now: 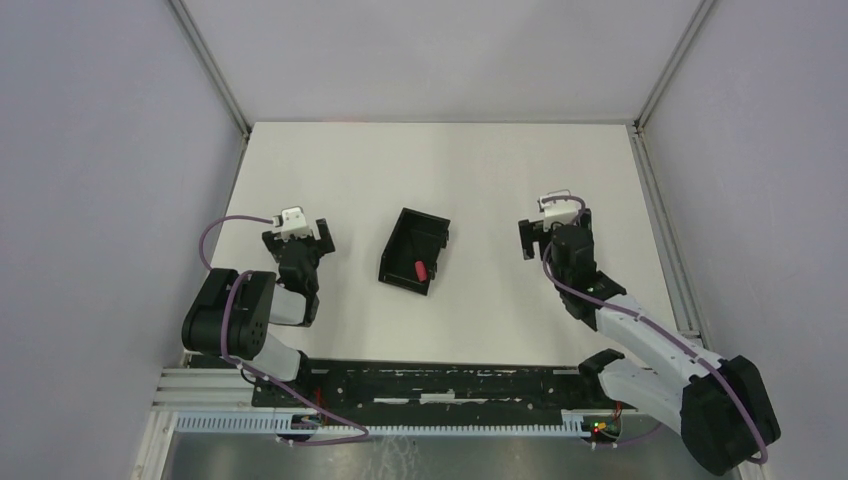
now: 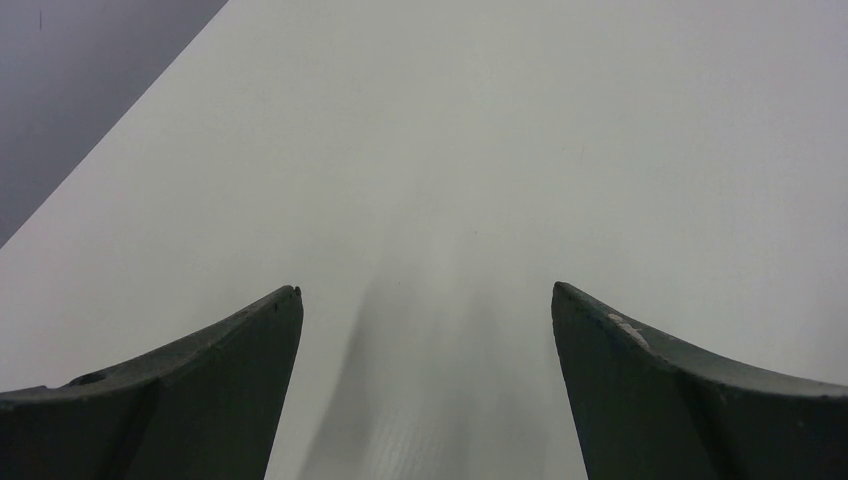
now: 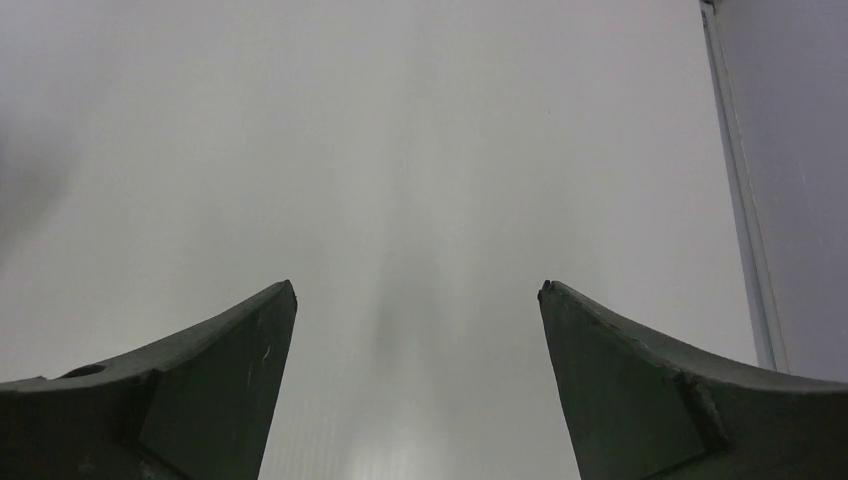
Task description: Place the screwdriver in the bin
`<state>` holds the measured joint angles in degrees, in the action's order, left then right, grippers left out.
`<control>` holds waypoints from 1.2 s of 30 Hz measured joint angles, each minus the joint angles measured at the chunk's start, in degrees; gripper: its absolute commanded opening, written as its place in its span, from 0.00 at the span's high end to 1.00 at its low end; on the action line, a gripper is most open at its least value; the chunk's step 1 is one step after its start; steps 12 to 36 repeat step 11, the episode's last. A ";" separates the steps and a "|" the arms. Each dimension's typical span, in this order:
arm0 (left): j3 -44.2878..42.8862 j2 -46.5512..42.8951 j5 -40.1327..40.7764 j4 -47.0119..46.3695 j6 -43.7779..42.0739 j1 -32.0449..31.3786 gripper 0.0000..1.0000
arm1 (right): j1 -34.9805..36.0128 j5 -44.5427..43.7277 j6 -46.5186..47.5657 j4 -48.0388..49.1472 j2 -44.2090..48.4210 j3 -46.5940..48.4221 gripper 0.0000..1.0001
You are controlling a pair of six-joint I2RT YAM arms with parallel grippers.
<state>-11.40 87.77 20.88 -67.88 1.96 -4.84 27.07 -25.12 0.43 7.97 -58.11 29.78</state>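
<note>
The black bin (image 1: 402,240) sits on the white table between the two arms. The screwdriver's red handle (image 1: 421,270) lies inside the bin near its front right corner; its shaft does not show against the black. My left gripper (image 1: 299,237) is open and empty, left of the bin. In the left wrist view it (image 2: 425,292) shows only bare table between the fingers. My right gripper (image 1: 553,236) is open and empty, right of the bin. In the right wrist view it (image 3: 418,288) also shows only table.
The white table (image 1: 470,170) is walled by grey panels on the left, right and back. A metal rail (image 3: 740,200) runs along the right edge. A black and white rail strip (image 1: 430,385) lies at the near edge by the arm bases.
</note>
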 measured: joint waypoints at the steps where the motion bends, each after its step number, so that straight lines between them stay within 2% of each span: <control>1: 0.00 0.00 0.00 0.00 0.00 0.00 0.00 | -0.33 -0.55 0.48 1.60 0.81 -2.40 0.02; 4: 0.00 0.00 0.00 0.00 0.00 0.00 0.00 | -0.98 -1.25 1.46 5.64 1.90 -8.13 0.02; 9: 0.00 0.00 0.00 0.00 0.00 0.00 0.00 | -1.68 -1.92 2.03 10.43 1.90 -12.04 0.02; 36: 0.00 0.00 0.00 0.00 0.02 0.00 0.00 | -1.81 -1.92 2.01 11.47 1.79 -12.17 0.02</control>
